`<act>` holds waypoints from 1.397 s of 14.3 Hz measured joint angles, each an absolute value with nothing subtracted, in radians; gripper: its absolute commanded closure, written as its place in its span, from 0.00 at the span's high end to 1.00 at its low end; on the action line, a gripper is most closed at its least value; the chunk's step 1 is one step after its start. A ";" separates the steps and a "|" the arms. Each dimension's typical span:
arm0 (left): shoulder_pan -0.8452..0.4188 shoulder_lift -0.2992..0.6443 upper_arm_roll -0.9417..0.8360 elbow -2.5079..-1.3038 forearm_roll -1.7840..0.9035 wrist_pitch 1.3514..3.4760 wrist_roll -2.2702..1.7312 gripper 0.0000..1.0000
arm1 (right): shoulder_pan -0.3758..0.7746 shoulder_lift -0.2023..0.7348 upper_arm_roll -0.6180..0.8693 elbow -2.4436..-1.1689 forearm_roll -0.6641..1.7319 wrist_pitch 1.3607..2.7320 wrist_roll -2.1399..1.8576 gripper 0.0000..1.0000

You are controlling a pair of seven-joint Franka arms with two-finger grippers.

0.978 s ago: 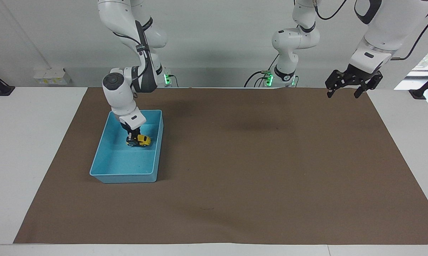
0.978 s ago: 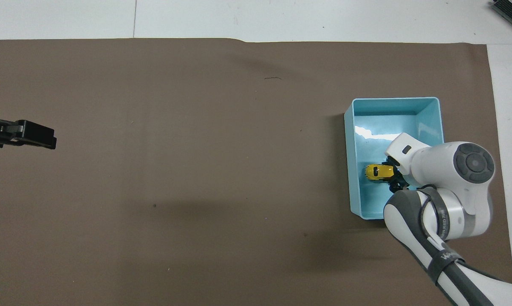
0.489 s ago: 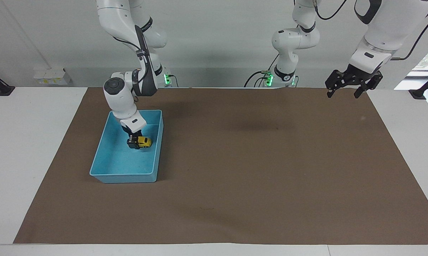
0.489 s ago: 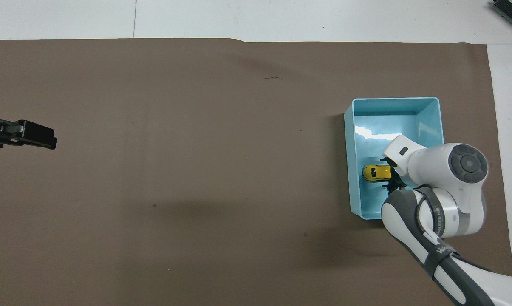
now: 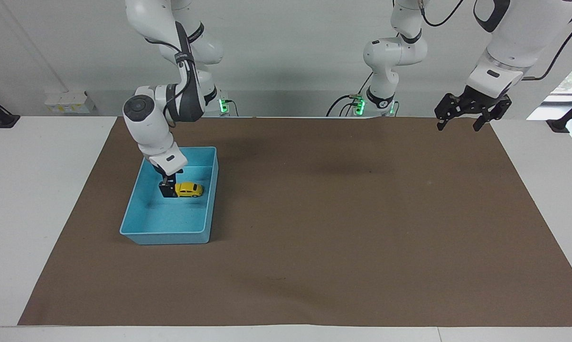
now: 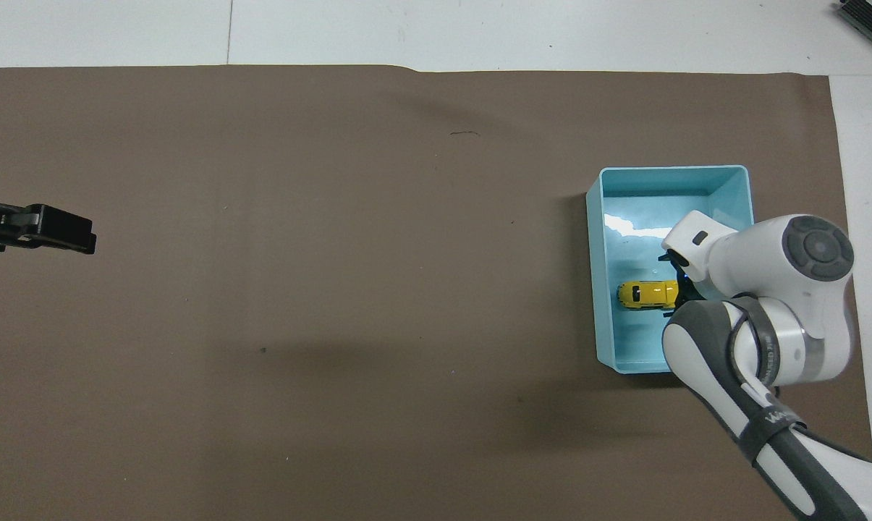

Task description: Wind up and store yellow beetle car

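In the facing view, the yellow car [image 5: 189, 189] sits on its wheels on the floor of the blue bin [image 5: 149, 232], which rests on the brown mat [image 5: 342, 223] toward the right arm's end of the table. The right gripper [image 5: 168, 190] reaches down into the bin, its tip just beside one end of the car; its fingers are spread apart, but I cannot tell whether they touch the car. The left gripper [image 5: 462, 123] waits in the air over the mat's edge at the left arm's end of the table, its fingers spread apart and holding nothing. In the overhead view, the car [image 6: 647, 294] lies about midway along the bin [image 6: 596, 289], close to the wall that faces the middle of the mat. The right arm's wrist covers most of its gripper here. The left gripper [image 6: 59, 233] shows as a dark block at the picture's edge.
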State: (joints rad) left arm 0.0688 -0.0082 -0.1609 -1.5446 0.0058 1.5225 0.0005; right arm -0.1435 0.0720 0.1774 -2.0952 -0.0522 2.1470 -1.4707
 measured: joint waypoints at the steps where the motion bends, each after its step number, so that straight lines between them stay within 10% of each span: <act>1: 0.069 -0.008 -0.161 -1.545 0.006 1.523 0.000 1.00 | -0.144 0.060 0.177 -2.066 -0.041 2.110 -1.445 1.00; 20: 0.069 -0.008 -0.161 -1.545 0.006 1.522 0.000 1.00 | -0.059 -0.110 0.223 -1.785 0.046 1.671 -0.087 1.00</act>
State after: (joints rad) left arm 0.0689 -0.0082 -0.1609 -1.5446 0.0058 1.5224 0.0005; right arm -0.0589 -0.1096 0.2231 -1.7852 0.0464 1.6715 -0.0865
